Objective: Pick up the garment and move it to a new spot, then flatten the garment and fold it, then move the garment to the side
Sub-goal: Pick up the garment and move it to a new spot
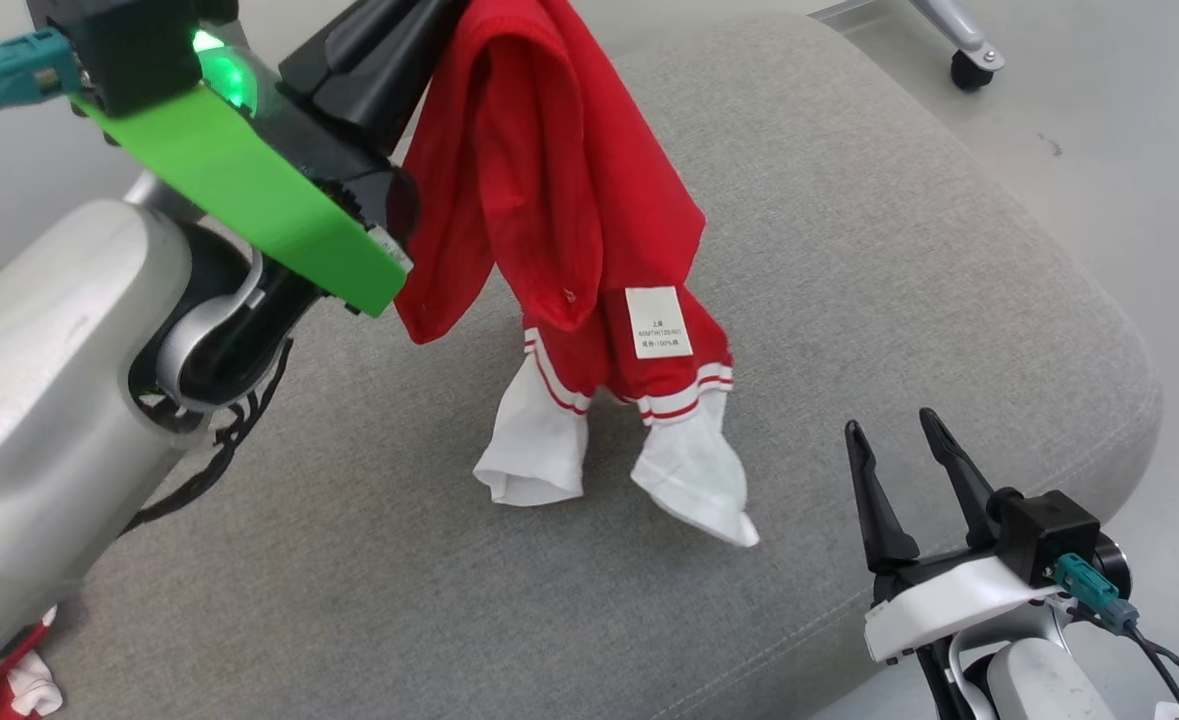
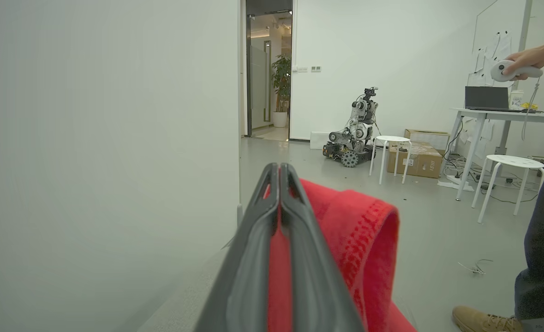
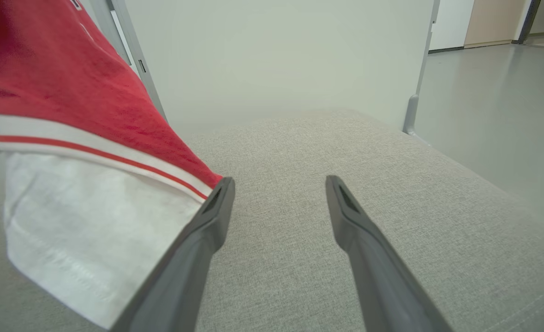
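Red fabric garment with white striped cuffs: top cut off by head view's upper edge. White sewn-in care label: print too small to read. Person cropped at left wrist view's right edge. Red-white cloth scrap cut by head view's bottom-left corner.

Grey upholstered seat over a pale glossy floor, backed by white walls; beyond, open doorway with potted plant, two white stools, cardboard boxes and a white desk bearing a laptop.

Grey cushion; garment cuffs atop
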